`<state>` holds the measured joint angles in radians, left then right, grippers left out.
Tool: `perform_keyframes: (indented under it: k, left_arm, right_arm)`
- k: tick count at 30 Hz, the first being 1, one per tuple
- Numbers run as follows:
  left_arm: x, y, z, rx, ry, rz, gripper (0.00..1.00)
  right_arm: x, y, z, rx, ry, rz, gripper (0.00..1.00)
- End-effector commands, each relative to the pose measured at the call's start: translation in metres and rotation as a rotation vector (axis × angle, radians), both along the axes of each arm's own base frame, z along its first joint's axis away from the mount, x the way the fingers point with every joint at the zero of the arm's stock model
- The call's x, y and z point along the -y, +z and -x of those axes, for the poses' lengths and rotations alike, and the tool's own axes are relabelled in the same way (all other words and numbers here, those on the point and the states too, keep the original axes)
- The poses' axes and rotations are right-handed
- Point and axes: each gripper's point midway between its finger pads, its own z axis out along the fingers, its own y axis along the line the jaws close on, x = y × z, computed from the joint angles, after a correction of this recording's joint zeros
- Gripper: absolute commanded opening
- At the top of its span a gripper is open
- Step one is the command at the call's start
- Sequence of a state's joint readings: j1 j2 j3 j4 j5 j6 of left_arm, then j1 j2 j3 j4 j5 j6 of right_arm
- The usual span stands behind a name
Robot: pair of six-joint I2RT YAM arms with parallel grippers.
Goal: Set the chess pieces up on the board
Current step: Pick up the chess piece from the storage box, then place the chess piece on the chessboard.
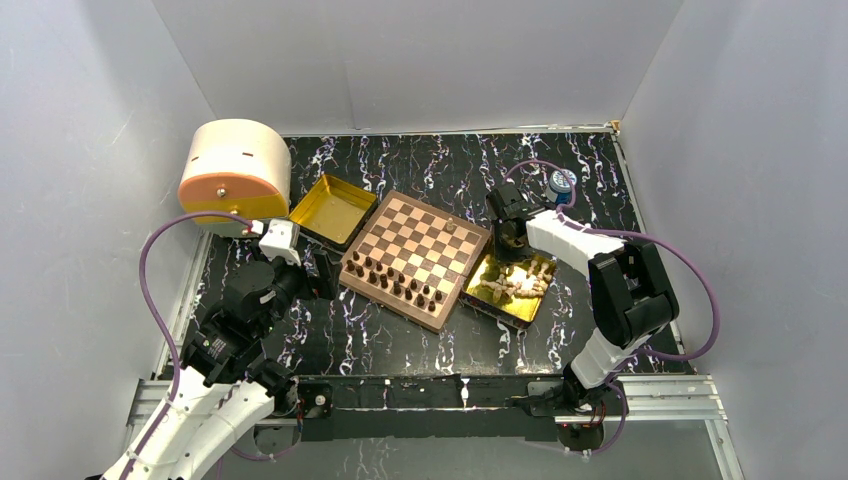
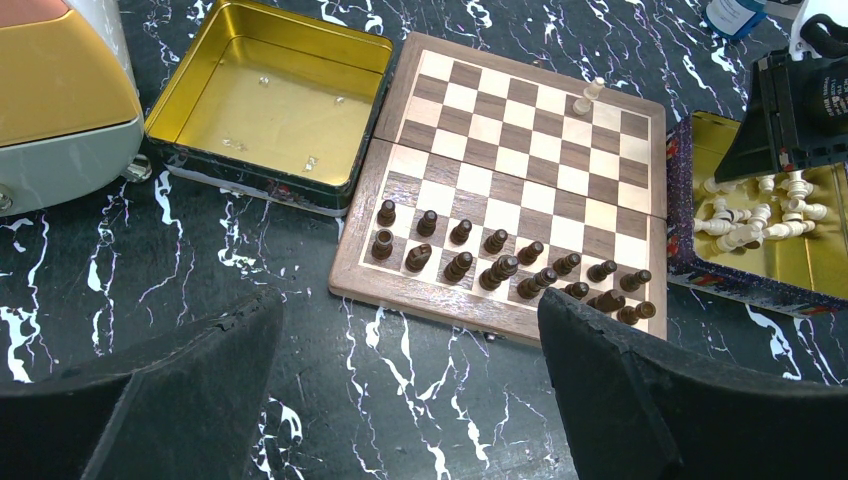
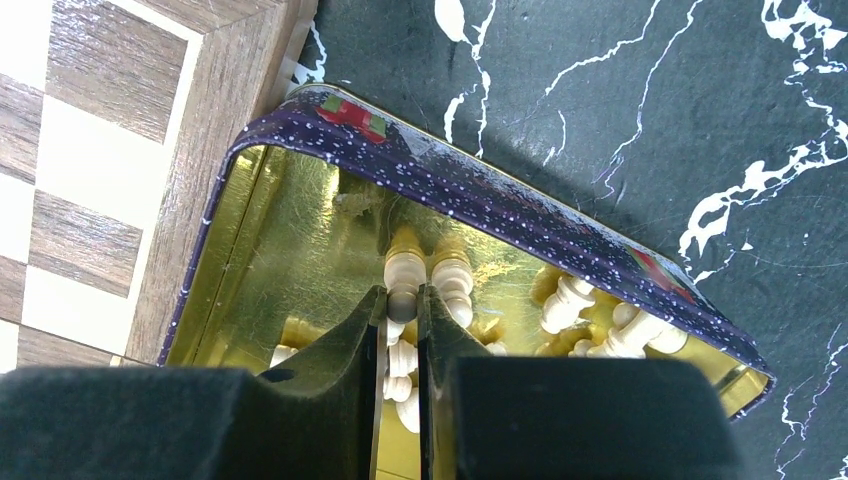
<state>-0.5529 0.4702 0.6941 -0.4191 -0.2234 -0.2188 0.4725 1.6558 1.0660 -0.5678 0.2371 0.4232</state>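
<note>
The board (image 1: 415, 258) lies mid-table, with two rows of dark chess pieces (image 2: 500, 265) along its near edge. One light piece (image 2: 588, 97) stands alone near its far side. Right of the board, a gold tray (image 3: 480, 190) holds a heap of light pieces (image 1: 518, 282). My right gripper (image 3: 402, 300) reaches down into that tray, and its jaws are shut on a light piece (image 3: 403, 270). My left gripper (image 2: 410, 400) hovers open over the black table just in front of the board's near-left edge (image 2: 450, 305), with nothing between its fingers.
An empty gold tray (image 2: 265, 100) touches the board's left side. A white and orange round appliance (image 1: 235, 170) stands at the back left. A small blue-capped item (image 1: 561, 183) sits behind the right arm. Grey walls close in the table.
</note>
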Motion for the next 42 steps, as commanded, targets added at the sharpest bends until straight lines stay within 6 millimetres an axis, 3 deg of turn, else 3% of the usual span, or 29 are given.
perform_keyframes:
  k: [1,14,21,31,42]
  left_arm:
    - [0.002,0.001,-0.002,0.014,-0.008,-0.004,0.95]
    - [0.002,-0.001,-0.003,0.006,-0.006,-0.011,0.95]
    - [0.003,0.000,-0.002,0.008,-0.014,-0.007,0.95]
    - [0.002,0.000,-0.002,0.012,-0.010,-0.006,0.95]
    - [0.001,0.001,-0.002,0.015,-0.006,-0.006,0.95]
  right_arm:
    - [0.000,0.025,-0.011,0.058,0.005,-0.001,0.17]
    - [-0.025,0.088,-0.031,0.134,0.042,-0.110,0.16]
    - [-0.045,0.103,-0.037,0.154,0.086,-0.156,0.16]
    - [-0.073,0.103,-0.045,0.146,0.143,-0.195,0.16]
    - [-0.101,0.076,-0.053,0.094,0.234,-0.177,0.18]
